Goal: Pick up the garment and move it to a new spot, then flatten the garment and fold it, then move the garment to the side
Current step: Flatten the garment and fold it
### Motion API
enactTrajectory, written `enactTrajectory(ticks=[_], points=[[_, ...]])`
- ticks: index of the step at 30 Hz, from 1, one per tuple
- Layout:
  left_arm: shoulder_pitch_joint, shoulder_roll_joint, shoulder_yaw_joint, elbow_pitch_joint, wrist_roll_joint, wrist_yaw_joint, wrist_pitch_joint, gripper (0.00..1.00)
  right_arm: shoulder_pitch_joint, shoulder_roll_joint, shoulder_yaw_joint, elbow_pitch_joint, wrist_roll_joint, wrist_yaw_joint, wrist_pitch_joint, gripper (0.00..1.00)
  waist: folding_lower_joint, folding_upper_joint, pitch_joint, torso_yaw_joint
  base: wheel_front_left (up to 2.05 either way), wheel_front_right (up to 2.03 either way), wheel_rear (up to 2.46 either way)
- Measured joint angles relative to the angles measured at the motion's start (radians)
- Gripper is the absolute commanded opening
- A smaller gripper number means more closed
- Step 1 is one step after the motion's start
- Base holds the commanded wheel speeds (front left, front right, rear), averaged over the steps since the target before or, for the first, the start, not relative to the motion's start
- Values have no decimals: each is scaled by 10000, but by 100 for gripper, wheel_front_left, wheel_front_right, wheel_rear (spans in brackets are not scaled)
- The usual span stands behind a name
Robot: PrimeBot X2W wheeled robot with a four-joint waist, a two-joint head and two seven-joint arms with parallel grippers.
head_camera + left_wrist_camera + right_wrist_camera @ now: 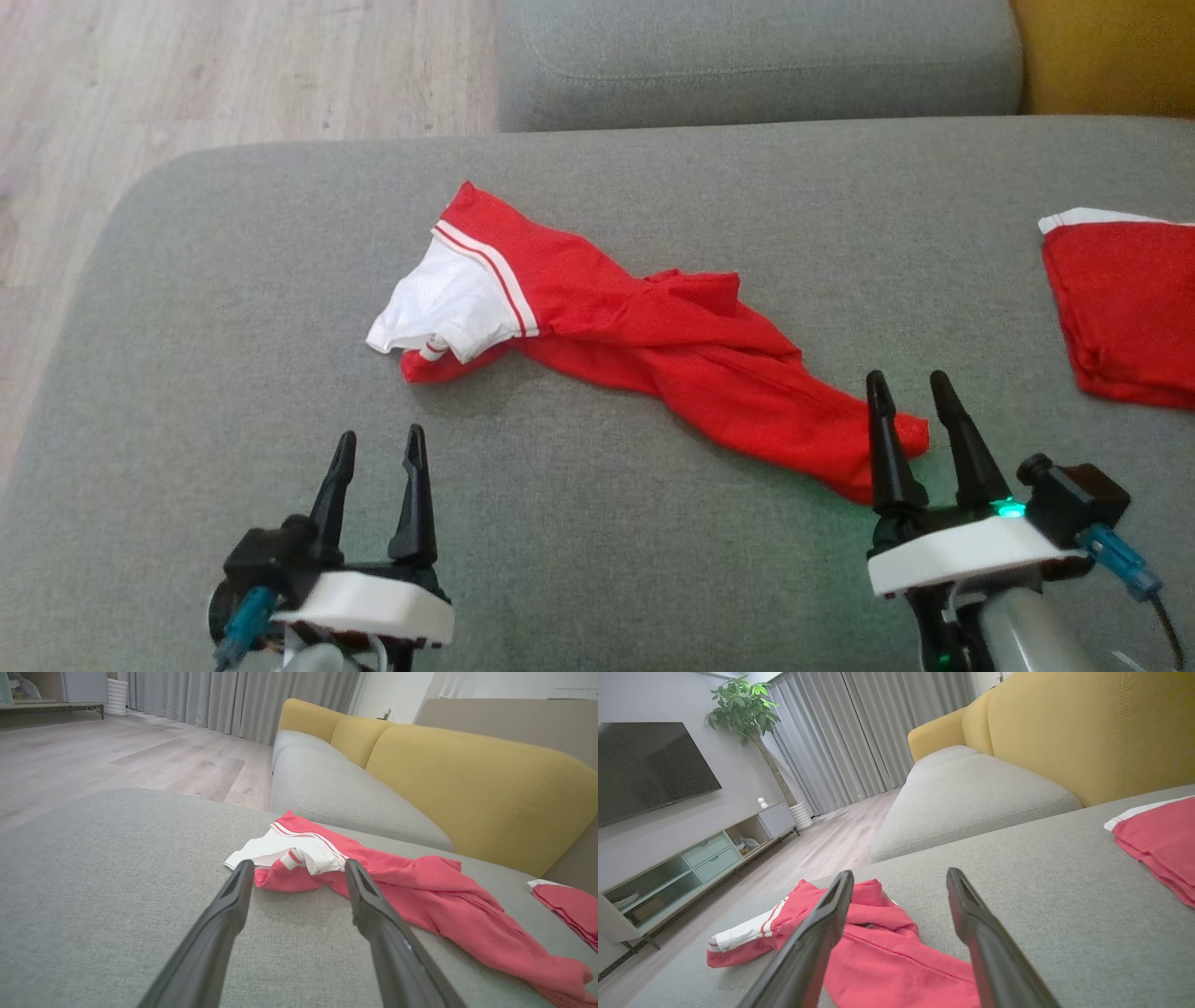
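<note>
Both the left gripper [381, 431] and right gripper [906, 374] are held spread, nothing grasped. The red-and-white garment [653, 336] is laid crumpled on the grey cushion [233, 420], stretched from the left gripper's one o'clock to the right gripper's fingertips [878, 401]. A red cloth [1125, 308] is seen at three o'clock; wood floor [187, 75], a yellow backrest [467, 779] and grey curtains [840, 732] are seen beyond.

A crumpled red-and-white garment [644, 345] lies on the grey cushion [597, 560], left gripper [381, 431] and right gripper [906, 375] nearby, fingers spread.
</note>
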Motion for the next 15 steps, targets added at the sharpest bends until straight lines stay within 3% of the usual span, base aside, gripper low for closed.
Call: enactTrajectory(ticks=[7, 15], points=[[-772, 738, -732, 545, 1584, 132, 351, 100, -32, 2, 153, -13, 2, 0, 0, 100, 1, 0, 408, -210, 0, 0, 0], [-3196, 1384, -2004, 1430, 3689, 253, 1877, 100, -503, 2, 196, -201, 23, 0, 0, 100, 3, 0, 1313, -492, 0, 0, 0]])
